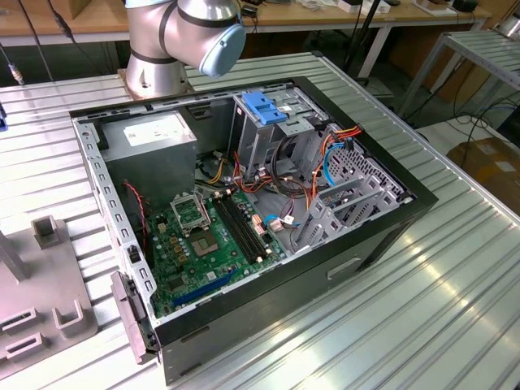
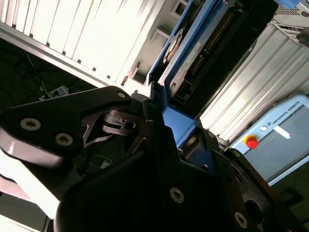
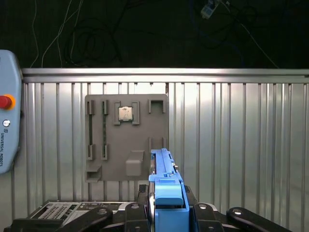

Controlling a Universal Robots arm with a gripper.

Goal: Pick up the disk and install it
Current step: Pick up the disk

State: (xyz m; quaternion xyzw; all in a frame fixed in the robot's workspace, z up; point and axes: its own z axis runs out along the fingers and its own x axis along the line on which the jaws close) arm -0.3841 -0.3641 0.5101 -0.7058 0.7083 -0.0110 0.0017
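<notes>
The disk [image 3: 166, 186] stands edge-on in its blue plastic frame, with my gripper [image 3: 166, 195] shut on its near end. It hangs above the ribbed metal table, apart from the grey fixture plate [image 3: 126, 137]. In the second wrist view the disk [image 2: 193, 53] juts out past the black gripper [image 2: 164, 113], showing its silver side and dark connector edge. The exterior view has the open computer case [image 1: 390, 219] lying on the table, with the metal drive cage [image 1: 280, 138] at its far side.
A blue latch piece [image 1: 264, 106] sits atop the drive cage, beside a big grey box [image 1: 150, 138] with a white sticker. Motherboard and loose cables fill the case floor. The fixture plate carries a small chip [image 3: 126, 113]. A control pendant [image 3: 7, 125] lies on the table.
</notes>
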